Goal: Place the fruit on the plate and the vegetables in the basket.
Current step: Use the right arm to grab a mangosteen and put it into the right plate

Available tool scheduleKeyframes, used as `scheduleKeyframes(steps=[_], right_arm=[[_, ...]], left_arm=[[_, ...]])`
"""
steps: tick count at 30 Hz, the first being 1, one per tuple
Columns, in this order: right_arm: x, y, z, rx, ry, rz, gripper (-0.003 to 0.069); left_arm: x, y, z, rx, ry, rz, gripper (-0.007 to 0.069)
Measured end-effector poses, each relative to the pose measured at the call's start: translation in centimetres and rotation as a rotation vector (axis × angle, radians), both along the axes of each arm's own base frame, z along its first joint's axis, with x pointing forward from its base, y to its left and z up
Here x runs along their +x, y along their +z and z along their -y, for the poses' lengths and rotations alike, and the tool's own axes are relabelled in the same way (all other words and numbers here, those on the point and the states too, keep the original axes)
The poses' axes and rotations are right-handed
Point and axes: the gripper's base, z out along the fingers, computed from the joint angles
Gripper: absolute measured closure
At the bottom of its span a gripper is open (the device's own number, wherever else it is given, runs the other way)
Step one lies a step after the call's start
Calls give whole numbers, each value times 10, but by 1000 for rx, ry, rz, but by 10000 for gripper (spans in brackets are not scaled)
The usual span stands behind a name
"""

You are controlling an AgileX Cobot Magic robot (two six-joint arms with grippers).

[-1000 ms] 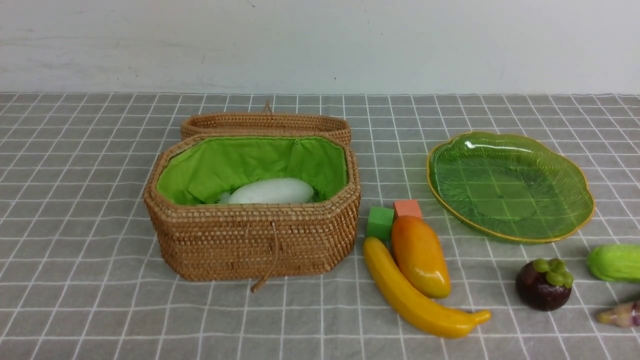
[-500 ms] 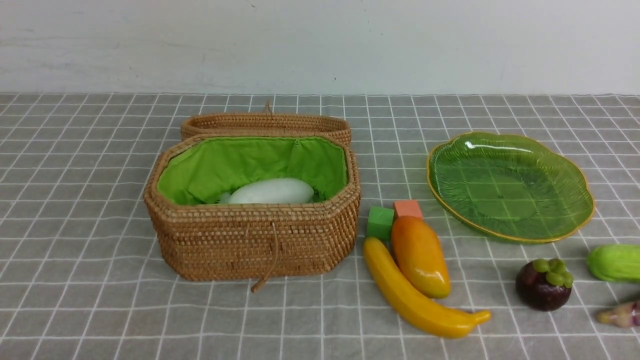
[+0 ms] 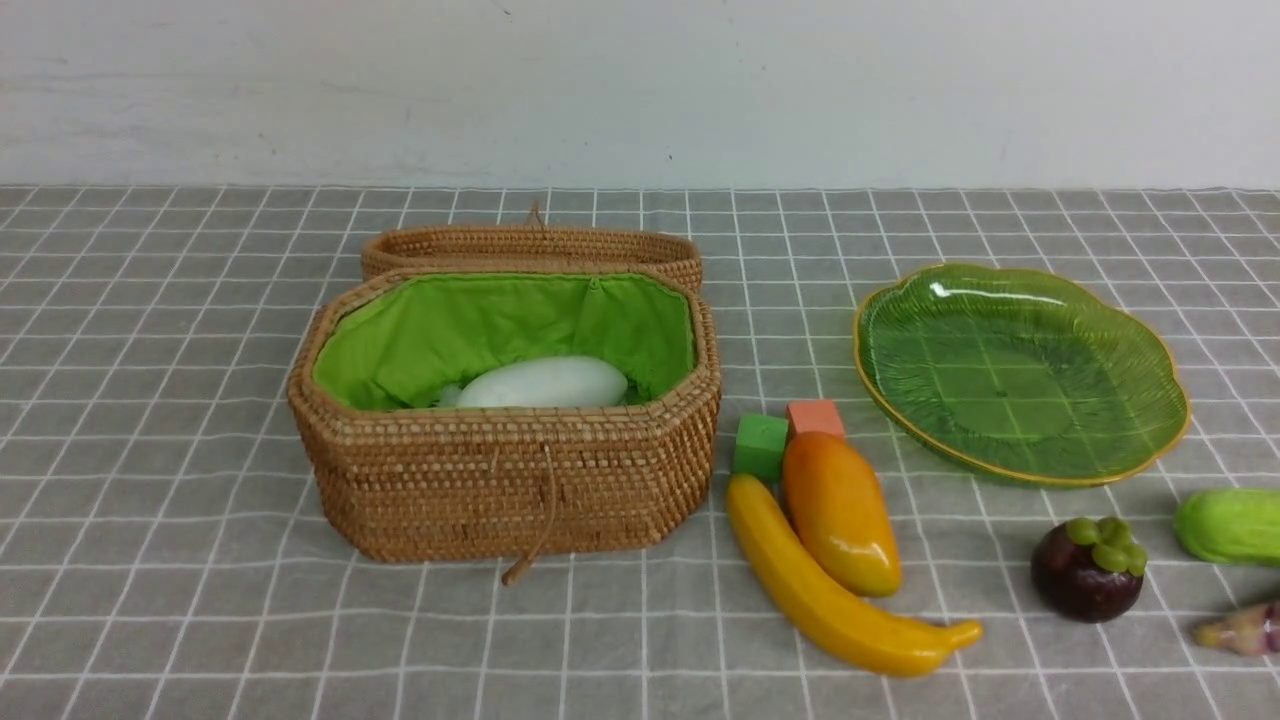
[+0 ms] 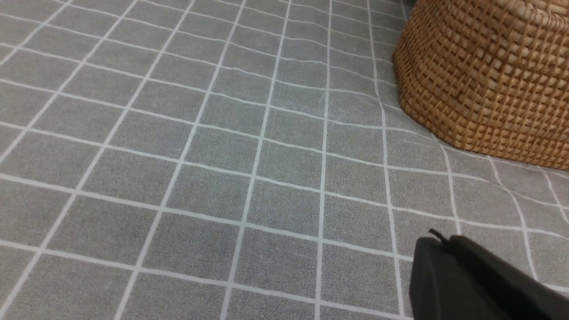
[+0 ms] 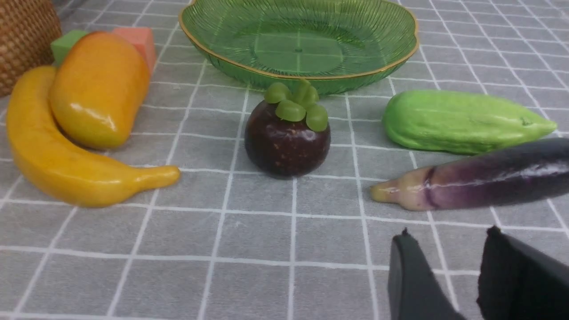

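Note:
The woven basket (image 3: 505,480) with green lining stands open at centre-left, and a white radish (image 3: 545,383) lies inside it. The green glass plate (image 3: 1020,370) sits bare at the right. Between them lie a banana (image 3: 830,600) and a mango (image 3: 838,510). A mangosteen (image 3: 1088,568), a light green cucumber (image 3: 1228,525) and a purple eggplant (image 3: 1240,628) rest near the right edge. My left gripper (image 4: 438,242) is shut and empty over bare cloth, well short of the basket. My right gripper (image 5: 449,235) is open and empty, just short of the eggplant (image 5: 480,180). Neither arm shows in the front view.
A green cube (image 3: 760,445) and an orange cube (image 3: 815,416) stand behind the mango. The basket's lid (image 3: 530,250) lies open behind it. A pale wall closes the far edge of the grey checked tablecloth (image 3: 150,400).

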Motion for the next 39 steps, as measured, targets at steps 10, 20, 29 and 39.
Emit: scheduleKeyframes(steps=[10, 20, 29, 39], right_arm=[[3, 10, 1, 75, -30, 135, 417], [4, 26, 1, 139, -30, 313, 417], [-10, 105, 6, 531, -13, 796, 417], [39, 233, 1, 316, -39, 367, 417]], left_arm=[[0, 0, 0, 0, 0, 0, 606], [0, 0, 0, 1, 0, 0, 595], [0, 0, 0, 1, 0, 0, 590], [0, 0, 0, 1, 0, 0, 582]])
